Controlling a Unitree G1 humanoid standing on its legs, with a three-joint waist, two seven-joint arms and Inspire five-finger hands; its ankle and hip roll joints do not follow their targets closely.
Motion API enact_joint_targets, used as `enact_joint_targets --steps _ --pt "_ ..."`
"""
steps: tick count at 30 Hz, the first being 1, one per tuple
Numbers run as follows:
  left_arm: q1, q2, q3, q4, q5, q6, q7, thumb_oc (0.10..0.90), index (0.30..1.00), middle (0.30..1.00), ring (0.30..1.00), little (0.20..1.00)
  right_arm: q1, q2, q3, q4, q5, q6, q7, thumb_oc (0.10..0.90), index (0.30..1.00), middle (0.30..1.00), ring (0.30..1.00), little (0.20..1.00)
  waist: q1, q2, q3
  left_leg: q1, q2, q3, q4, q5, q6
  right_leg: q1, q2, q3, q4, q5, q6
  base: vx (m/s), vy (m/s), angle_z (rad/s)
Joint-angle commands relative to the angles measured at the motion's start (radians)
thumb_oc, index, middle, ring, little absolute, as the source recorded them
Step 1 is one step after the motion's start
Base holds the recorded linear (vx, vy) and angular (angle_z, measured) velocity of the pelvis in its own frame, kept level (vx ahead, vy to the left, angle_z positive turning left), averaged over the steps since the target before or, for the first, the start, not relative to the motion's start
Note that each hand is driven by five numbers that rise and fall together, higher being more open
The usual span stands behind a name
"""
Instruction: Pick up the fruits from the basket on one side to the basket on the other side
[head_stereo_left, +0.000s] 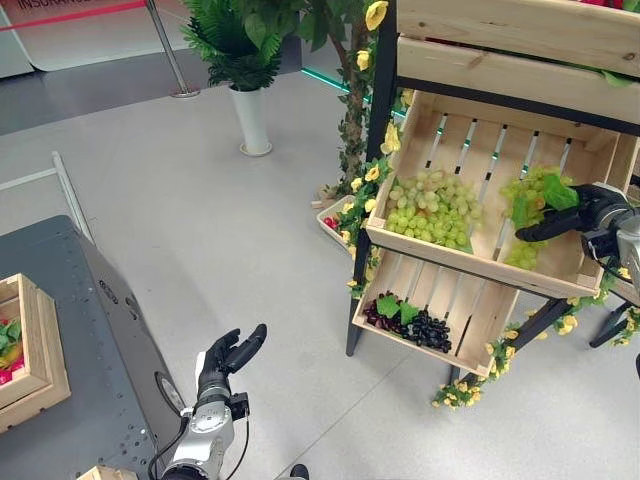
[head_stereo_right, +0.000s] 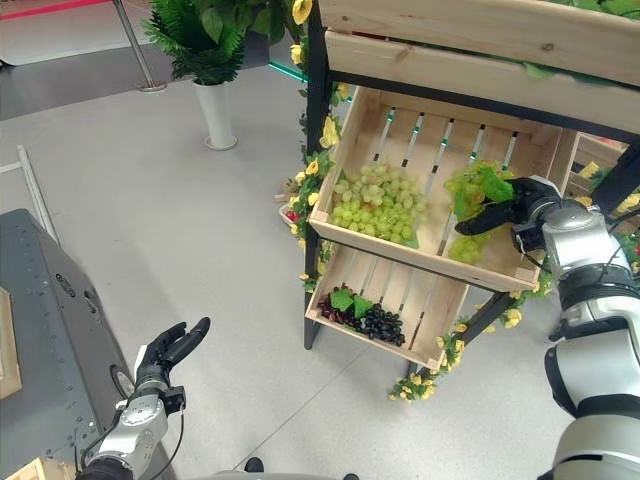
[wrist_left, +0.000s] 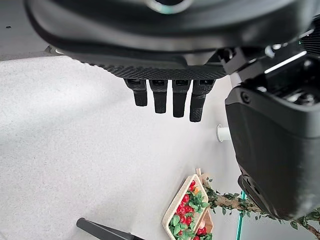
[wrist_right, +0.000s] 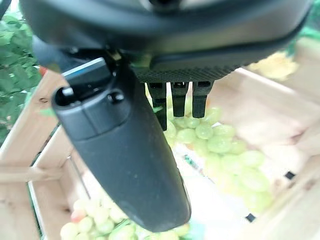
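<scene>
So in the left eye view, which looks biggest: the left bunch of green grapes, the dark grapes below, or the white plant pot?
1. Left green grape bunch
2. Dark grapes
3. White plant pot, though it stands farther from the camera, so its true size is unsure.

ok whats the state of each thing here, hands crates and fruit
right hand: in the upper crate, fingers open at the right grape bunch
right grape bunch: at the right hand's fingers, not gripped, low in the crate
left grape bunch: lying loose in the upper crate
upper crate: tilted forward
dark grapes: lying in the lower crate
lower crate: tilted forward
left hand: open, holding nothing
</scene>
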Motion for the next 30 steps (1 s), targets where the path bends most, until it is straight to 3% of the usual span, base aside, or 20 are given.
enact_joint_targets --steps 1,9,22,30 --pt "-0.081 0.059 -0.062 -0.085 0.004 -0.126 -0.005 0.8 0.9 0.9 0.9 0.9 -0.234 -0.083 0.105 -0.062 0.014 -0.158 -0.078 0.8 0.9 0.9 0.9 0.9 0.016 -0.05 -0.054 0.062 -0.032 0.001 0.009 -0.17 0.002 0.042 0.001 -0.011 0.007 -0.075 -0.033 0.0 0.0 0.0" --pt "-0.083 0.056 -0.072 -0.075 0.014 -0.117 -0.014 0.8 0.9 0.9 0.9 0.9 -0.252 -0.079 0.131 -0.178 0.06 -0.196 -0.072 0.8 0.9 0.9 0.9 0.9 0.013 -0.057 -0.056 0.064 -0.03 0.005 0.009 -0.17 0.0 0.043 0.0 -0.013 0.007 -0.075 -0.032 0.0 0.0 0.0" --pt "-0.087 0.04 -0.08 -0.073 0.025 -0.111 -0.004 0.8 0.9 0.9 0.9 0.9 -0.309 -0.068 0.183 -0.349 0.047 -0.168 -0.091 0.8 0.9 0.9 0.9 0.9 0.001 -0.066 -0.067 0.064 -0.031 0.012 0.009 -0.171 -0.002 0.041 0.003 -0.007 0.007 -0.075 -0.03 0.0 0.0 0.0" --pt "-0.075 0.036 -0.062 -0.067 0.034 -0.082 -0.016 0.8 0.9 0.9 0.9 0.9 -0.115 -0.015 0.026 -0.524 0.183 -0.213 -0.121 0.8 0.9 0.9 0.9 0.9 -0.01 -0.059 -0.064 0.064 -0.03 0.017 0.009 -0.171 0.002 0.038 0.0 -0.005 0.007 -0.075 -0.029 0.0 0.0 0.0"
